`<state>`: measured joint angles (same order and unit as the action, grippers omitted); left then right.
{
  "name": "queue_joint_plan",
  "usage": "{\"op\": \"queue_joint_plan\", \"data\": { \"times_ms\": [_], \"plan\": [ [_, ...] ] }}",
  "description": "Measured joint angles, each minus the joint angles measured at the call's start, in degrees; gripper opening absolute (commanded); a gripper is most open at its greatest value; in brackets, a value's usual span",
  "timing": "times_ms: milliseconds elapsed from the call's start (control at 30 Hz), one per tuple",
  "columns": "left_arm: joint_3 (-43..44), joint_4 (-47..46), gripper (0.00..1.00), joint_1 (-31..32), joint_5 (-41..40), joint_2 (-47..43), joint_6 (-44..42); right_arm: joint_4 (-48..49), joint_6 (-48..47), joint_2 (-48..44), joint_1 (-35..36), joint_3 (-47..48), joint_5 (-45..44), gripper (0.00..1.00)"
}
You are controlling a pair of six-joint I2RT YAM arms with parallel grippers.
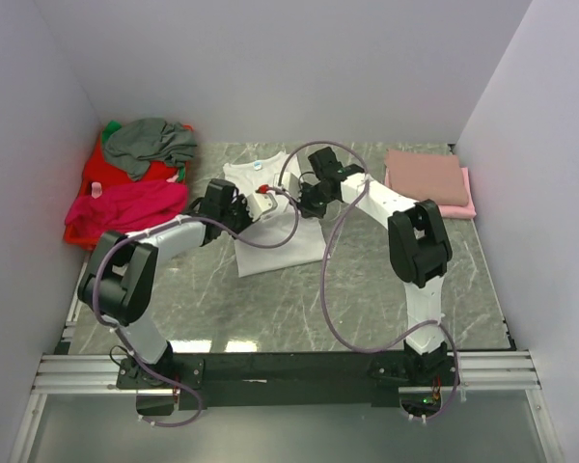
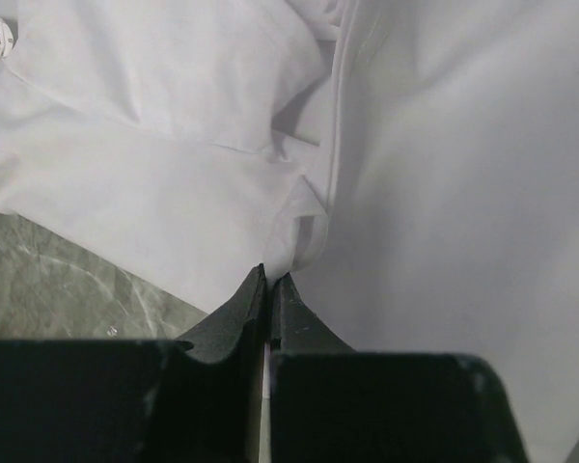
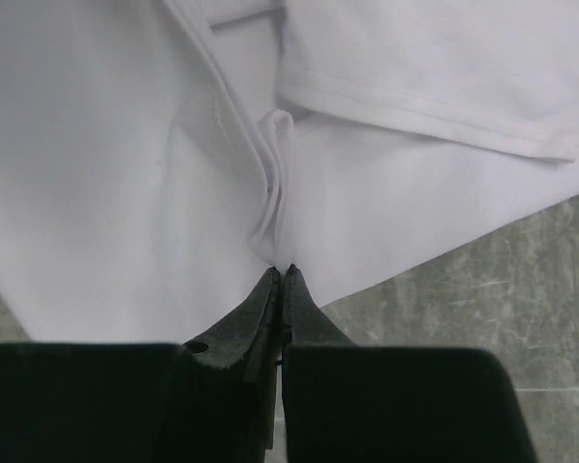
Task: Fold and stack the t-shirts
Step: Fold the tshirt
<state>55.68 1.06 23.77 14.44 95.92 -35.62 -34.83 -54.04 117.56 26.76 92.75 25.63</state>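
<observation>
As two grippers (image 2: 269, 276) (image 3: 283, 270) pinch one white t-shirt (image 1: 266, 253), two pink tees (image 1: 427, 174) stacked

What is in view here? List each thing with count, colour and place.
white t-shirt: one, white, table centre
grey t-shirt: one, grey, atop back-left pile
magenta t-shirt: one, magenta, draped over that pile's front
red basket: one, red, back-left corner
folded t-shirts: two, dusty pink over brighter pink, back right
table: one, grey-green marble
left arm, right arm: two, white and black, near edge
left claw, right claw: two, black, each shut on the white t-shirt
</observation>
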Motion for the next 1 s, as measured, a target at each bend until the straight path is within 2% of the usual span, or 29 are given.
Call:
{"op": "queue_joint_plan", "data": {
  "times_ms": [433, 467, 500, 533, 567, 600, 633, 733, 867, 933, 1000],
  "plan": [
    [5.5, 0.7, 0.03, -2.9, 1.4, 6.7, -1.3, 2.7, 5.9, 6.0, -0.6, 7.3, -4.2, 0.01],
    [5.6, 0.7, 0.09, -3.0, 1.4, 7.0, -1.3, 2.6, 6.2, 6.6, -0.6, 7.9, -4.4, 0.06],
    [5.7, 0.7, 0.37, -3.2, 1.3, 7.2, -1.2, 2.6, 6.7, 7.2, -0.6, 8.7, -4.6, 0.12],
    [5.9, 0.6, 0.60, -3.3, 1.1, 7.5, -1.1, 2.8, 7.3, 7.7, -0.6, 9.5, -5.0, 0.41],
    [6.1, 0.1, 0.73, -3.4, 0.5, 7.6, -0.5, 3.1, 8.3, 8.1, -0.6, 10.0, -5.5, 0.53],
    [6.2, -0.5, 0.89, -3.5, 0.0, 7.5, 0.0, 3.7, 9.1, 8.3, -0.7, 10.1, -6.0, 0.62],
    [5.7, -2.4, 0.93, -3.6, -1.2, 7.2, 1.3, 4.5, 10.2, 8.3, -0.7, 10.0, -6.6, 0.65],
    [1.7, -7.9, 0.95, -4.0, -4.5, 2.7, 4.7, 9.0, 14.3, 7.4, -1.0, 8.1, -8.5, 0.67],
    [-1.2, -7.7, 0.91, -4.6, -5.4, -9.8, 5.4, 11.7, 17.8, 3.5, -3.1, 3.4, -6.3, 0.67],
    [-1.3, -5.8, 0.88, -3.9, -4.7, -16.8, 4.6, 10.1, 14.6, 0.4, -4.6, 0.9, -1.7, 0.66],
    [-2.2, -3.5, 0.85, -1.1, -4.7, -23.5, 2.8, 6.1, 6.7, -4.2, -6.2, -2.9, 3.5, 0.67]
  ]
}}
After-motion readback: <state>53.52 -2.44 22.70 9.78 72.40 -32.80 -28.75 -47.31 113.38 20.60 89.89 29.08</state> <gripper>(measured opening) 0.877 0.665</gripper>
